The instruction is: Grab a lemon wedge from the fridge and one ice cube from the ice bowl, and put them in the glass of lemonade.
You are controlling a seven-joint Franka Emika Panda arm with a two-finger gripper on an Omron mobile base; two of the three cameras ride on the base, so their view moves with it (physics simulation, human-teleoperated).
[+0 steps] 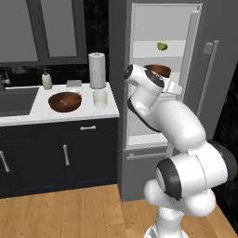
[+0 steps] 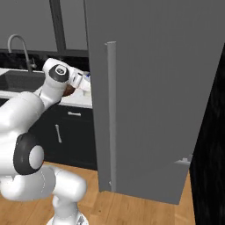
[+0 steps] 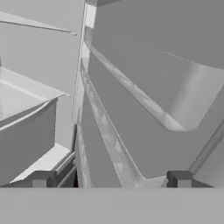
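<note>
Grey fridge (image 1: 139,153) stands open; we see white shelves, lemon wedge (image 1: 161,46) on upper shelf at 12 o'clock from arm's wrist. Brown bowl (image 1: 160,69) on shelf below, partly behind wrist. On white counter (image 1: 28,116): ice bowl (image 1: 65,101), glass of lemonade (image 1: 100,98) at its 3 o'clock, paper-towel roll (image 1: 97,69) behind glass. We read no labels or writing. Gripper (image 3: 109,179): finger tips (image 3: 40,179) wide apart, nothing between them, facing fridge door edge.
</note>
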